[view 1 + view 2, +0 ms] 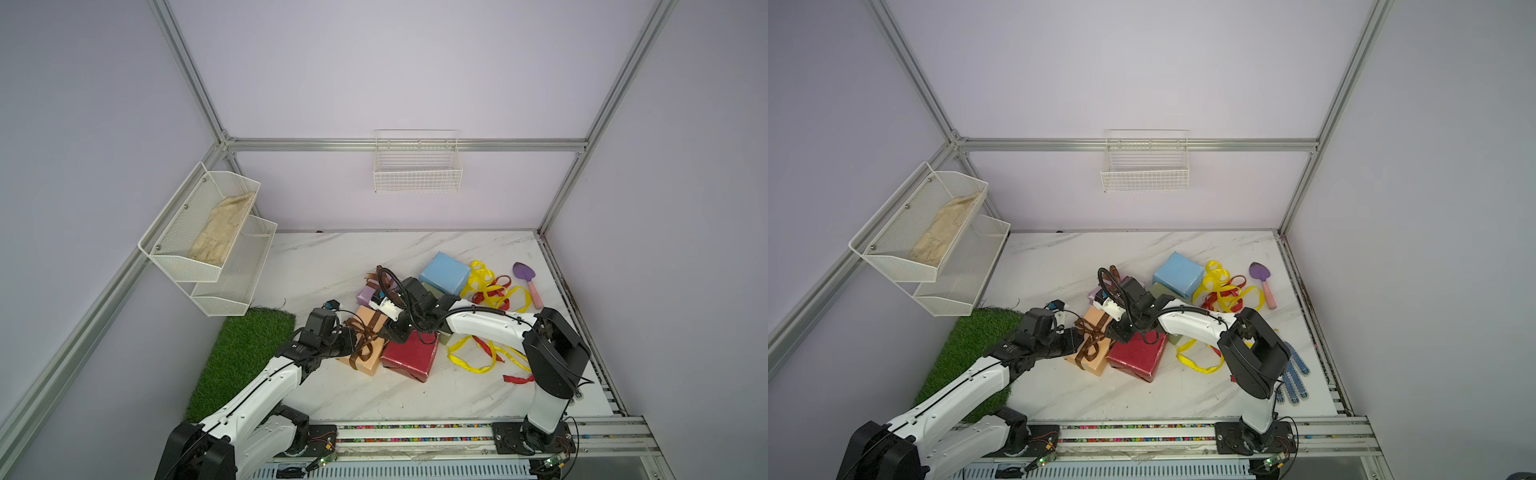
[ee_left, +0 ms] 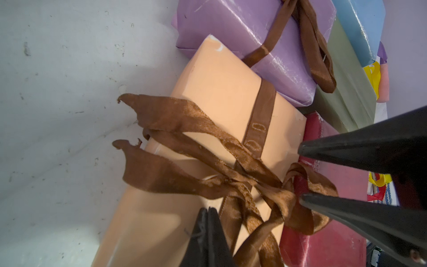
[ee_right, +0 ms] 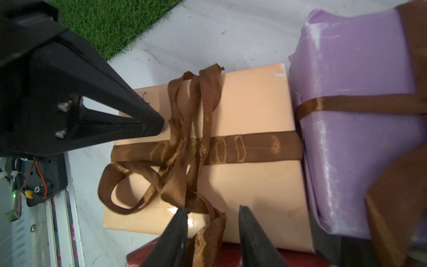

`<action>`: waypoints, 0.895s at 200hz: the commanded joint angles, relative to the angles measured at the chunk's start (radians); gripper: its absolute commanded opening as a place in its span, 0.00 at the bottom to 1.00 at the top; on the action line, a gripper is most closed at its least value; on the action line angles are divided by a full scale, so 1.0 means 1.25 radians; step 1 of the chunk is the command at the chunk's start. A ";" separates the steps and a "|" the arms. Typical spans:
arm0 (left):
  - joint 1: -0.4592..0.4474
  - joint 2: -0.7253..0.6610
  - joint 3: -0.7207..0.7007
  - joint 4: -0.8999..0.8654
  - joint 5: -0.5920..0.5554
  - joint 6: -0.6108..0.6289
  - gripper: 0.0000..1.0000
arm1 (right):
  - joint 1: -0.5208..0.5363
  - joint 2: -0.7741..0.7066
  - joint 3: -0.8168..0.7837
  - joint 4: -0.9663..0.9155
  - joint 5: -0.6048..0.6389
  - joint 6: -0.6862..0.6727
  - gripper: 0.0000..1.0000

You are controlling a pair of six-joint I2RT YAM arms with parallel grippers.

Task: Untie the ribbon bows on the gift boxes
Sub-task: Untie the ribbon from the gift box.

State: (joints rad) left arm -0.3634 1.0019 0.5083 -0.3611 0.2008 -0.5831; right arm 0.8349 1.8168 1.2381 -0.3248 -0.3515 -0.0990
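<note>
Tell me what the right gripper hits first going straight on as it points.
Probably the brown bow on the peach box: a strand lies between the right gripper's open jaws.

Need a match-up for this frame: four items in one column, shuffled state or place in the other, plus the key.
Items:
1. peach box
2. light blue box
3. purple trowel
4. left pincer

States or places:
A. shut
B. lying near the right edge of the table
C. brown ribbon tied round it
D. no ribbon visible on it

Pairs: 1-C, 2-D, 3-B, 4-A
</note>
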 commanded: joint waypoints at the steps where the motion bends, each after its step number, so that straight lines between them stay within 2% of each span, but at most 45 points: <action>1: -0.006 -0.002 -0.007 0.008 -0.010 0.014 0.00 | 0.001 0.015 0.019 -0.020 -0.044 -0.020 0.38; 19: -0.006 -0.005 -0.008 0.008 -0.010 0.014 0.00 | 0.001 0.025 0.023 -0.020 -0.053 -0.018 0.33; 56: -0.006 -0.004 -0.011 0.008 -0.018 0.014 0.00 | 0.001 0.022 0.021 -0.026 -0.052 -0.014 0.11; 77: -0.006 0.001 -0.014 0.008 -0.023 0.014 0.00 | 0.000 -0.007 0.003 -0.029 -0.013 -0.008 0.00; 112: -0.006 0.005 -0.015 0.008 -0.027 0.014 0.00 | 0.000 -0.122 -0.071 -0.010 0.113 0.020 0.00; 159: -0.006 0.006 -0.008 0.005 -0.026 0.015 0.00 | 0.001 -0.344 -0.252 0.067 0.281 0.160 0.00; 179: -0.006 0.008 -0.007 0.005 -0.024 0.018 0.00 | 0.001 -0.411 -0.324 0.074 0.295 0.213 0.00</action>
State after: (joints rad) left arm -0.3676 1.0039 0.5083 -0.3305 0.1787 -0.5827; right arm 0.8364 1.3865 0.9180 -0.2729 -0.0761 0.0566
